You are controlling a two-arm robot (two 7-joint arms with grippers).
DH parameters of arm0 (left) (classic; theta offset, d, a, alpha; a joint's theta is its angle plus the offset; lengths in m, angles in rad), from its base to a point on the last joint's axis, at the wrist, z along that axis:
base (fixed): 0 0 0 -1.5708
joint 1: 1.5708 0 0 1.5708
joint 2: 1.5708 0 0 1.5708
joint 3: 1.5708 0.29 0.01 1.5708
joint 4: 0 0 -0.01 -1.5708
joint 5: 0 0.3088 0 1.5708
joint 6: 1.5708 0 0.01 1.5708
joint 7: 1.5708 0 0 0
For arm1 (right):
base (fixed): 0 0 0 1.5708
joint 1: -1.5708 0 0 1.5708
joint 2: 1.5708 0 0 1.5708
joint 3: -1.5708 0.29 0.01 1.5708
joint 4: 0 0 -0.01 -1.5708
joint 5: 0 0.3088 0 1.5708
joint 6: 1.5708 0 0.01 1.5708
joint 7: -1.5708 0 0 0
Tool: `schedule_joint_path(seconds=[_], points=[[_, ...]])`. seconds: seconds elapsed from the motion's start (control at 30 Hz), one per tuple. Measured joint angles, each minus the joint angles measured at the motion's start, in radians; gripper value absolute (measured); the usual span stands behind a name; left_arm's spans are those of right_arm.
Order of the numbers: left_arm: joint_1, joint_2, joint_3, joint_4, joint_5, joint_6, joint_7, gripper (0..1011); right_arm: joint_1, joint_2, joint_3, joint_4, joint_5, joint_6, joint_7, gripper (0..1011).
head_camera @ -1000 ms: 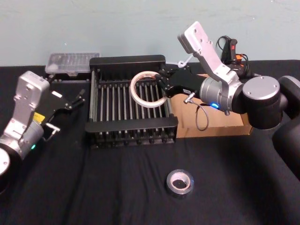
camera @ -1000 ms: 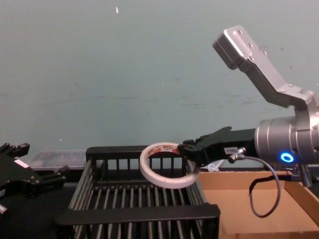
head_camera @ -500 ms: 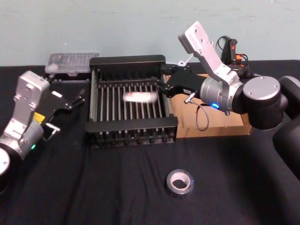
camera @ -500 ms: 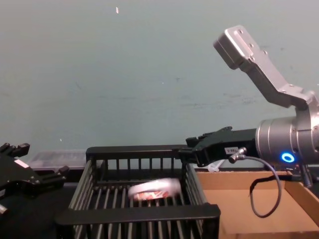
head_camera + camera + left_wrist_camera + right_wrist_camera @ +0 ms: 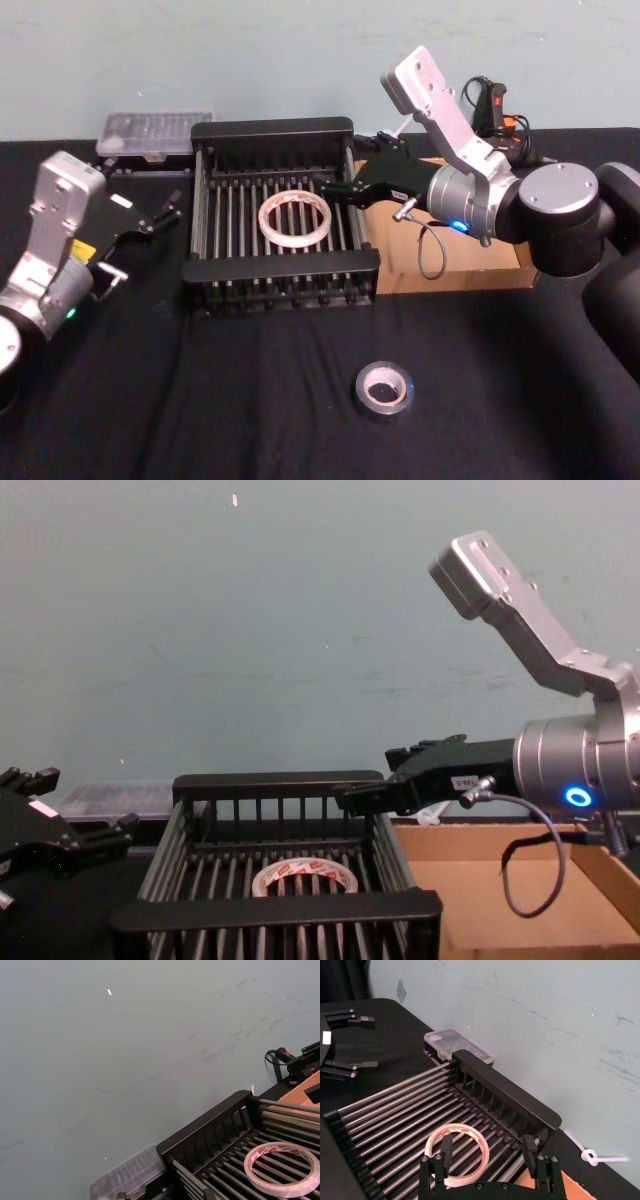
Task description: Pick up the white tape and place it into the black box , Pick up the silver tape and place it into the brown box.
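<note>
your right pincer (image 5: 338, 187) hangs with fingers apart over the right edge of the black box (image 5: 272, 131). the white tape (image 5: 295, 217) lies flat inside it. the silver tape (image 5: 385, 389) rests on the table, and your left pincer (image 5: 160, 212) is parked, fingers apart.

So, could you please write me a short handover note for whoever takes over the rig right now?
Right gripper: open, empty, above the right rim of the black box.
Left gripper: open, parked left of the black box.
White tape: lying flat on the bars inside the black box. That half is done.
Silver tape: untouched on the table, in front of the boxes.
Brown box: right of the black box, under the right arm.
Left to do: pick up the silver tape and put it into the brown box.
</note>
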Motion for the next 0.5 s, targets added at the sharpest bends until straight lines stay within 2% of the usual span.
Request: schedule_joint_path(seconds=[0.2, 0.5], points=[[0.000, 0.000, 0.000, 0.000, 0.000, 0.000, 0.000, 1001, 0.000, 0.000, 0.000, 0.000, 0.000, 0.000, 0.000, 1002], [0.000, 0.000, 0.000, 0.000, 0.000, 0.000, 0.000, 1001, -0.002, 0.001, 0.003, -0.001, 0.000, -0.001, 0.001, 1002]])
